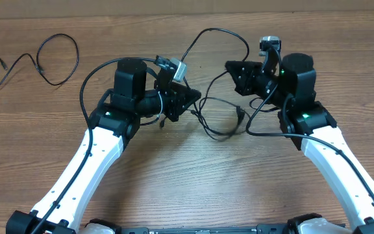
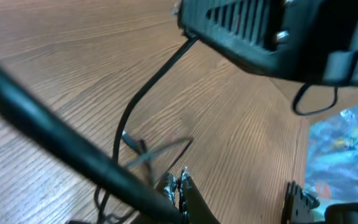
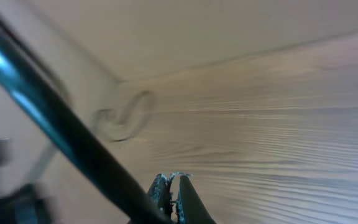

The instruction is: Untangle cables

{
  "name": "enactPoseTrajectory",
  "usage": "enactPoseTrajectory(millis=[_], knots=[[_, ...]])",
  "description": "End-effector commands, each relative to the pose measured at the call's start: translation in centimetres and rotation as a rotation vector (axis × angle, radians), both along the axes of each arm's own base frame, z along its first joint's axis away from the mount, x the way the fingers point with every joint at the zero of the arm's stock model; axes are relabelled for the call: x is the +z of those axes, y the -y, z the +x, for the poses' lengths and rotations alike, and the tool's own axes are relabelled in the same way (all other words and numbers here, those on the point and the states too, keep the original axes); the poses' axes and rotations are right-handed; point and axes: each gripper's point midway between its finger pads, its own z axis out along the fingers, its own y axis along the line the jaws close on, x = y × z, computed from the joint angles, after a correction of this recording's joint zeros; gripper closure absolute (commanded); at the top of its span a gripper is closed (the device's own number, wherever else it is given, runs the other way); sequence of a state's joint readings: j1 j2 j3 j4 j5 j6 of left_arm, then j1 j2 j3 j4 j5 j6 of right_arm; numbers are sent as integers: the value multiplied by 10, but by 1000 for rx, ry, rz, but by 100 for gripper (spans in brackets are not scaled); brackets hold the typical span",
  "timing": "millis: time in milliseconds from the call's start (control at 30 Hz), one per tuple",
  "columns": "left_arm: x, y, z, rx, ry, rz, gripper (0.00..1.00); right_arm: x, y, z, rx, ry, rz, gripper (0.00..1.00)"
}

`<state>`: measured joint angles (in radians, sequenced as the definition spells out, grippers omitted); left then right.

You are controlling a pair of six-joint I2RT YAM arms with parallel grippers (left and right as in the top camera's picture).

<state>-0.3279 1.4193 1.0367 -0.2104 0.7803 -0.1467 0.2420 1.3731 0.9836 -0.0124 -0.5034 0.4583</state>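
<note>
Black cables [image 1: 219, 134], left gripper [image 1: 195, 97] closed, right gripper [image 1: 228, 65] closed

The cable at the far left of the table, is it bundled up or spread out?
Spread out: the cable lies flat on the table in one loose open loop, its ends trailing off to the left.

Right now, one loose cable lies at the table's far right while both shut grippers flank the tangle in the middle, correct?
Not quite. The loose cable lies at the far left, not the right, as the overhead view shows. The rest holds: the left gripper and right gripper are shut and flank the tangle in the middle.
</note>
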Motion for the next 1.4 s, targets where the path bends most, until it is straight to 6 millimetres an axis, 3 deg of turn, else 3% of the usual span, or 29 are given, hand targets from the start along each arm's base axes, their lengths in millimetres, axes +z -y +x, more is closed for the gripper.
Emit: enactPoseTrajectory(millis=[0, 467, 700, 933, 1067, 1200, 1267, 1367], knots=[[10, 6, -3, -56, 79, 3, 96, 43, -19, -26, 151, 12, 133, 96], [8, 10, 1, -52, 98, 11, 90, 49, -35, -55, 276, -206, 312, 96], [7, 12, 0, -65, 110, 21, 87, 28, -26, -48, 182, -281, 277, 96], [5, 13, -2, -75, 125, 35, 80, 25, -24, -46, 168, -280, 269, 96], [0, 11, -5, -88, 120, 56, 86, 20, -15, -35, 101, -236, 220, 96], [-2, 11, -7, -94, 113, 58, 91, 0, 2, -24, -18, -229, 116, 96], [-1, 11, -6, -95, 118, 59, 92, -13, 10, -23, -55, -245, 58, 96], [-1, 11, -6, -99, 132, 61, 91, -14, 5, -29, -3, -235, 36, 96]])
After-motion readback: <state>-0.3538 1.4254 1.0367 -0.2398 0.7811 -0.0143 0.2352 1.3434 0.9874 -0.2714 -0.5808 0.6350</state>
